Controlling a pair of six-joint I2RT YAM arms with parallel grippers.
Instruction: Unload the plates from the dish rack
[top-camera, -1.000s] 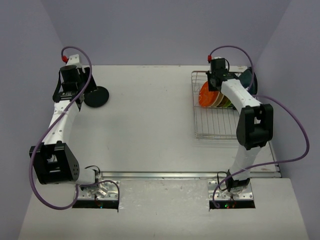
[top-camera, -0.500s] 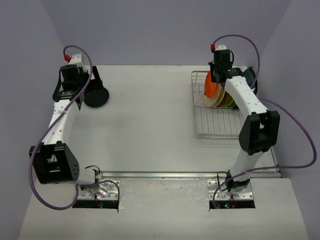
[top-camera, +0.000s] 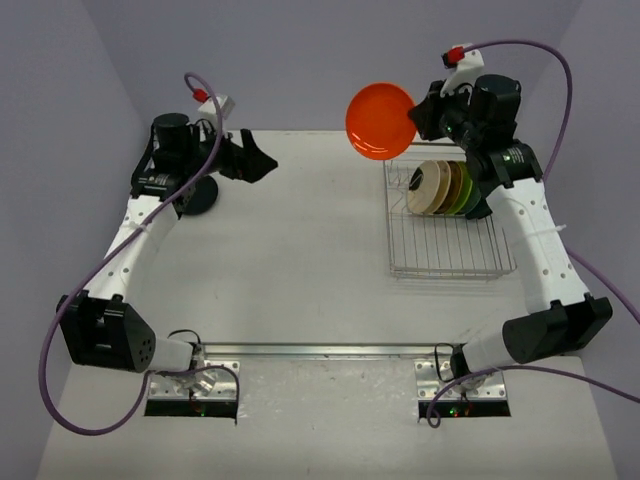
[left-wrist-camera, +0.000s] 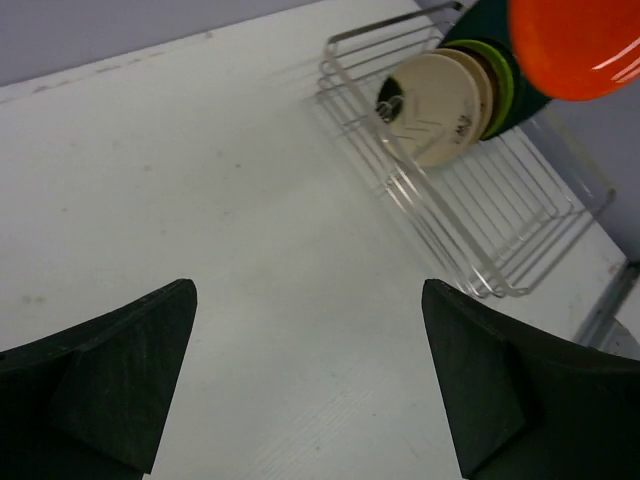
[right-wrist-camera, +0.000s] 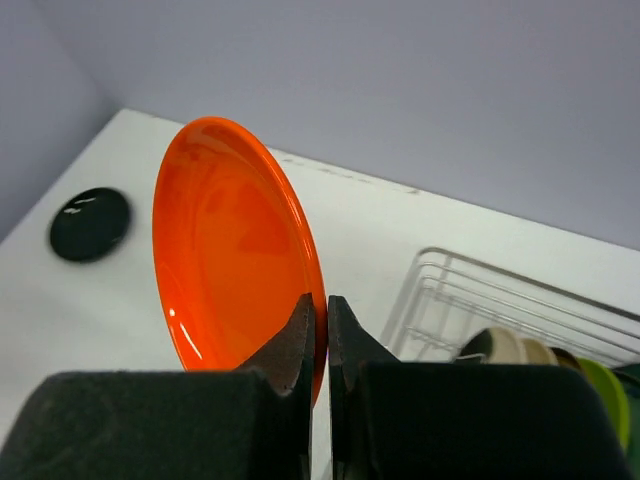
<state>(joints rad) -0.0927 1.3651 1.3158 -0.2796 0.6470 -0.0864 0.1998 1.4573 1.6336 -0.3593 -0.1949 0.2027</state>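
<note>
- Orange plate (top-camera: 381, 121): held in the air on edge, rim pinched between the fingers of the right hand (top-camera: 420, 120); above the far left corner of the dish rack (top-camera: 440, 255), touching nothing else.
- Right hand: narrow, clamped on the orange plate's rim; fingers almost meeting in the right wrist view.
- Remaining plates: on edge in a row at the far end of the dish rack; cream plate (top-camera: 425, 188) at the left of the row, green plate (top-camera: 468, 190) further right, dark-teal plate (left-wrist-camera: 487, 18) behind them.
- Dish rack: flat on the right far part of the table (top-camera: 300, 270); near half of the grid bare.
- Black plate (right-wrist-camera: 90, 223): flat on the table at the far left, well apart from the rack; partly hidden under the left arm in the top view.
- Left hand (top-camera: 250, 160): spread wide, holding nothing; above the table just right of the black plate, fingers pointing toward the rack.
</note>
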